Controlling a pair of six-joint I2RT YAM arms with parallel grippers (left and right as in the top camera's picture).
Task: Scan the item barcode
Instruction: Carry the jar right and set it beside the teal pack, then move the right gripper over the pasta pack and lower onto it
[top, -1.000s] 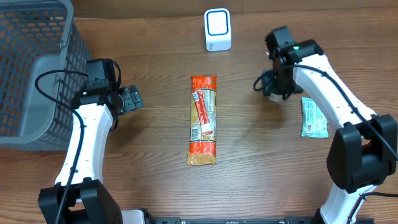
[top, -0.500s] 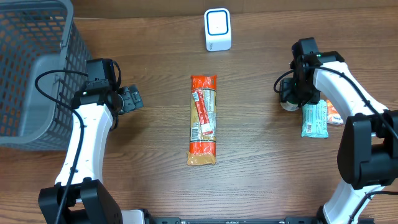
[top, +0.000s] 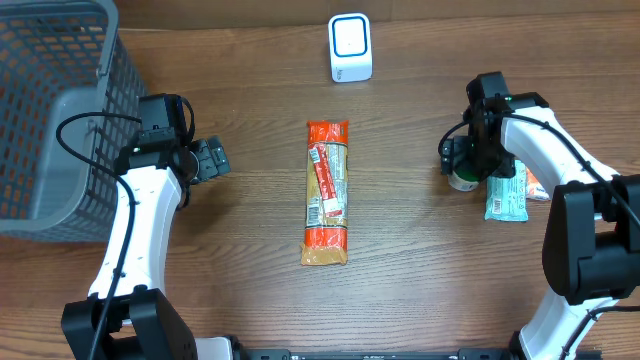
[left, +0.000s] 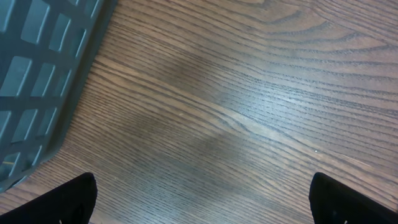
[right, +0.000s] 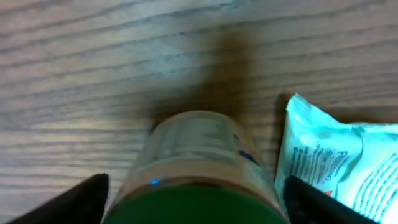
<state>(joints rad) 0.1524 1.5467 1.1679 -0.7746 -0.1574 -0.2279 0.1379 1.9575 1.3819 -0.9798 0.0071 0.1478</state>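
Note:
A small jar with a green lid (top: 461, 179) stands on the table beside a teal packet (top: 505, 192). My right gripper (top: 466, 165) hangs over the jar, its jaws open on either side of the lid without gripping it. The right wrist view looks down on the jar (right: 199, 165) between the two dark fingertips of the right gripper (right: 196, 200). The white barcode scanner (top: 350, 47) stands at the back centre. My left gripper (top: 212, 158) is open over bare wood at the left, and the left gripper (left: 202, 204) holds nothing.
A long orange packet (top: 327, 192) lies lengthwise in the middle of the table. The grey mesh basket (top: 50, 110) fills the far left corner, and its wall (left: 43, 68) is close to my left gripper. A small orange item (top: 538, 184) peeks out to the right of the teal packet (right: 336, 155).
My right arm carried the jar right and towards the front, away from the scanner, and set it next to the teal packet. Its jaws have widened off the jar. The left arm is still.

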